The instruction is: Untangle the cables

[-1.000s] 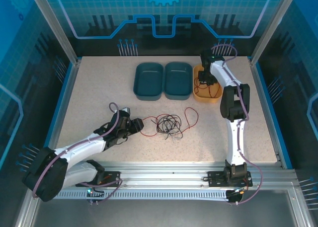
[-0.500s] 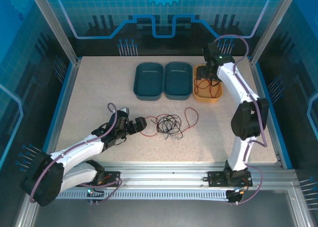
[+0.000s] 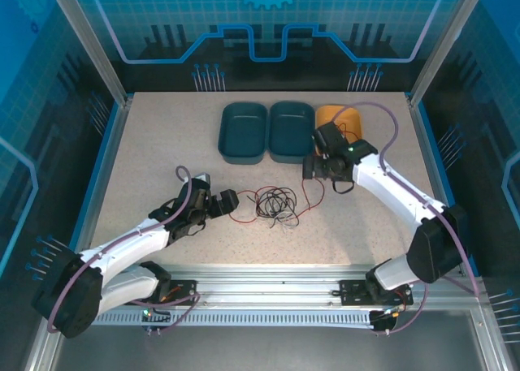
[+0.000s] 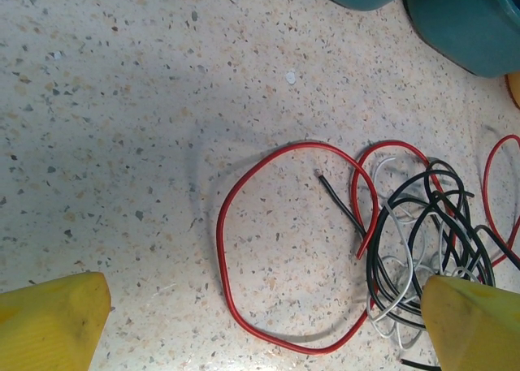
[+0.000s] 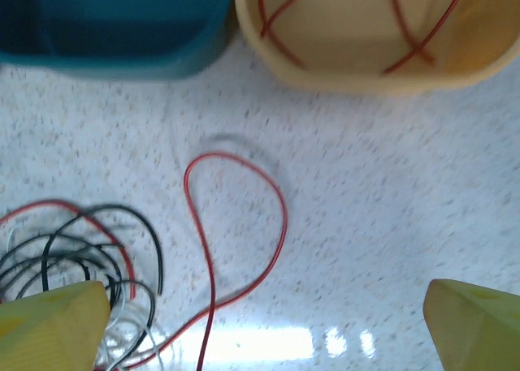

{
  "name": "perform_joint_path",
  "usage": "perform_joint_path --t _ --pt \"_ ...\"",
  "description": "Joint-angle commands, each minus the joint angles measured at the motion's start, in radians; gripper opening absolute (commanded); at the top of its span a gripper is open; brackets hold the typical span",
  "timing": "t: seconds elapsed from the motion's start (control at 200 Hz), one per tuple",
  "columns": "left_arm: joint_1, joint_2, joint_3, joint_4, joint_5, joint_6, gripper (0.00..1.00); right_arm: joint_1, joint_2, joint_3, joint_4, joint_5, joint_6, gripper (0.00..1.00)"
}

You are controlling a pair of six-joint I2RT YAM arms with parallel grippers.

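Red, black, white cables (image 3: 274,203) loose between spread fingers (image 4: 57,322)

Overhead picture is bright and even, crisp to the corners, barely a shadow on my table (image 3: 146,160). Left wrist picture is sharp too, the red cable (image 4: 218,241) dropping a soft grey shadow toward the left of frame. Right wrist picture is smeared and washed pale, white glare pooling at lower centre.
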State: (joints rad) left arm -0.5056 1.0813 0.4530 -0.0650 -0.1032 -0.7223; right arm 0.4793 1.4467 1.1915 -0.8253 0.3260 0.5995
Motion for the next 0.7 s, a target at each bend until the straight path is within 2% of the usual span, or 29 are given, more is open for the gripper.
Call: perform_joint_path --t 0.0,0.23,0.515,0.695 --pt "0.004 -0.001 0.033 -0.023 -0.029 0.037 0.99 0.000 -0.059 -0.109 0.063 -0.039 0.103 1.00" --pt "0.003 0.020 0.034 -0.014 -0.031 0.041 0.99 -0.017 -0.042 -0.230 0.141 -0.079 0.126 1.00" --pt "0.003 0.051 0.028 0.007 -0.013 0.017 0.99 -0.057 0.142 -0.181 0.228 -0.182 0.043 0.77" --pt "0.004 0.043 0.026 -0.001 -0.018 0.019 0.99 -0.097 0.227 -0.143 0.221 -0.189 0.029 0.66"
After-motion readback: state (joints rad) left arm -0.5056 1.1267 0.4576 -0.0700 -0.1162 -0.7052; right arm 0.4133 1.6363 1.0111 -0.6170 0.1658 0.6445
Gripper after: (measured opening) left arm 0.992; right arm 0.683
